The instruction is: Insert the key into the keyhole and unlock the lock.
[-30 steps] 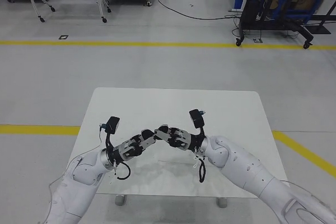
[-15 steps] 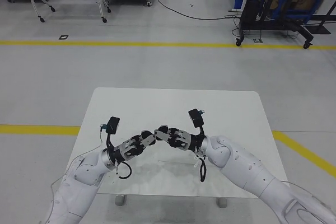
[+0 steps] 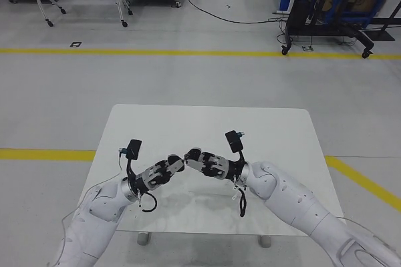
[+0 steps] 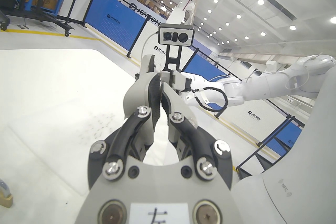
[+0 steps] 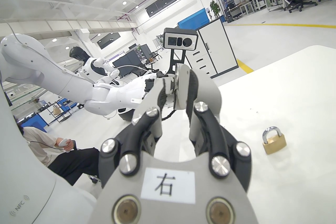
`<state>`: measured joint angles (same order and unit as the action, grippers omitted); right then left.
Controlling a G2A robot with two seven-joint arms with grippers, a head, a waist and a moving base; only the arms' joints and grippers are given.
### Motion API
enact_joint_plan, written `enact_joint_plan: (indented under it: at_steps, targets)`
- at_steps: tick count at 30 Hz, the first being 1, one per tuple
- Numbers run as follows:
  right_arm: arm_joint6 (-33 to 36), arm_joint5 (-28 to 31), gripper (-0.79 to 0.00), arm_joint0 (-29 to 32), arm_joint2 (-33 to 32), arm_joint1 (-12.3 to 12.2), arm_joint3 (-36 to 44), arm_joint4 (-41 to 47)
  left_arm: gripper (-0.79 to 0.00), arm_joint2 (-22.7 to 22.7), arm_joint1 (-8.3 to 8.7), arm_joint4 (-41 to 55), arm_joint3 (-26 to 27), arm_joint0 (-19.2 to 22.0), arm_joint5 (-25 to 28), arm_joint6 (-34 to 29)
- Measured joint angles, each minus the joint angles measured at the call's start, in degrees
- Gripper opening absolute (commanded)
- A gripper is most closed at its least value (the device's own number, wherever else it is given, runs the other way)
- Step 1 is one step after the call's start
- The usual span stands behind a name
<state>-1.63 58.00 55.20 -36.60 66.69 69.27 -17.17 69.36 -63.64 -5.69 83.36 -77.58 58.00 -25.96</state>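
Above the white table (image 3: pixel 254 127), near its front, my two grippers meet tip to tip. My left gripper (image 3: pixel 176 163) (image 4: pixel 159 78) is shut on a thin silver key (image 4: pixel 160 70). My right gripper (image 3: pixel 190 158) (image 5: pixel 178 81) faces it from the opposite side. Its fingers are open around the round head of the same key (image 5: pixel 178 92). A brass padlock (image 5: pixel 274 142) with a silver shackle, which looks closed, lies on the table below and beside the grippers. The padlock (image 4: pixel 4 194) also appears at the edge of the left wrist view.
Both forearms angle in from the table's front edge. The table's back half and right side are bare white surface. Yellow floor lines, carts and a dark equipment rack (image 3: pixel 334 20) stand well away from the table.
Hardly anything differs. Both arms stay where they were, with the gripper tips together over the table's front.
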Motion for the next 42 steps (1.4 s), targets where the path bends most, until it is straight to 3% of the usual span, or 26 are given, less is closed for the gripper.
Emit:
enact_joint_plan:
  at_steps: [8,11,19,21,23,24,32,36,38,42]
  targets:
    - [0.3,-0.3,0.0,0.1,0.0,0.0,0.1,-0.2,-0.785,0.6,0.64,6.5,-2.0,-0.1,0.0,-1.4]
    - [5.0,-2.3,0.0,0.3,-0.5,-0.6,-0.1,-2.2,-0.785,0.4,0.7,6.1,-1.7,-0.1,-0.4,-1.9]
    - [20.0,-4.3,-0.009,2.5,-4.2,-3.6,2.9,-0.1,-0.785,0.7,2.9,4.8,-0.2,0.2,-1.2,-17.7]
    - [22.2,-4.4,-0.154,3.1,-4.9,-4.1,4.0,0.5,-0.785,0.6,3.25,5.8,0.1,0.2,-1.0,-19.8]
    - [24.1,-4.3,-0.354,3.7,-5.5,-4.5,5.3,1.5,-0.785,0.3,3.55,6.1,0.3,0.3,-1.2,-21.4]
    - [24.9,-4.2,-0.4,3.9,-5.6,-4.7,5.8,2.0,-0.785,0.0,3.64,5.9,0.5,0.4,-1.4,-21.8]
    - [29.8,-5.6,-0.545,4.4,-5.7,-5.0,8.2,4.3,-0.785,-2.2,3.94,4.4,0.6,1.1,-1.8,-21.9]
    - [30.8,-5.8,-0.662,4.4,-5.7,-5.0,8.3,5.0,-0.785,-3.0,4.05,3.7,0.3,1.6,-1.9,-21.5]
    - [31.2,-5.9,-0.785,4.4,-5.7,-5.0,8.4,5.3,-0.785,-3.2,4.12,3.4,0.3,1.7,-1.9,-21.1]
    - [31.7,-5.9,-0.785,4.4,-5.8,-5.0,8.3,5.7,-0.785,-3.6,4.26,3.0,0.2,1.9,-1.7,-20.5]
